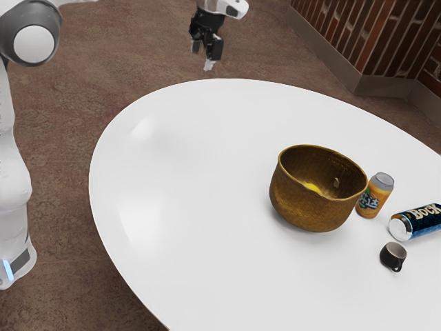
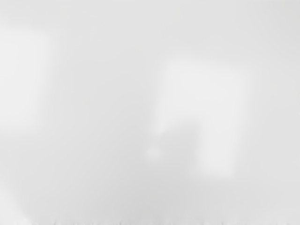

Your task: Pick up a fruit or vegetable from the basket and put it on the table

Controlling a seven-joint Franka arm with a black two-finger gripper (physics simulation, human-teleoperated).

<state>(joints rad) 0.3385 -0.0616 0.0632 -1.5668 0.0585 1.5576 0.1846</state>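
My gripper (image 1: 207, 49) hangs high beyond the table's far edge in the exterior view, well to the left of the basket. Its two black fingers stand apart; a small pale patch shows just below them, too unclear to name. The brown-gold basket (image 1: 308, 209) stands upright on the white table (image 1: 186, 207). Inside it a bit of something yellow (image 1: 312, 187) is visible, mostly hidden by the near wall. In the wrist view, the white tabletop (image 2: 93, 93) carries bright reflections and a faint grey shadow.
An orange can (image 1: 373, 198) stands close beside the basket on the exterior view's right. Farther that way lie a blue can (image 1: 413, 222) on its side and a small black mug (image 1: 393, 257). A brick wall (image 1: 344, 34) rises beyond the table.
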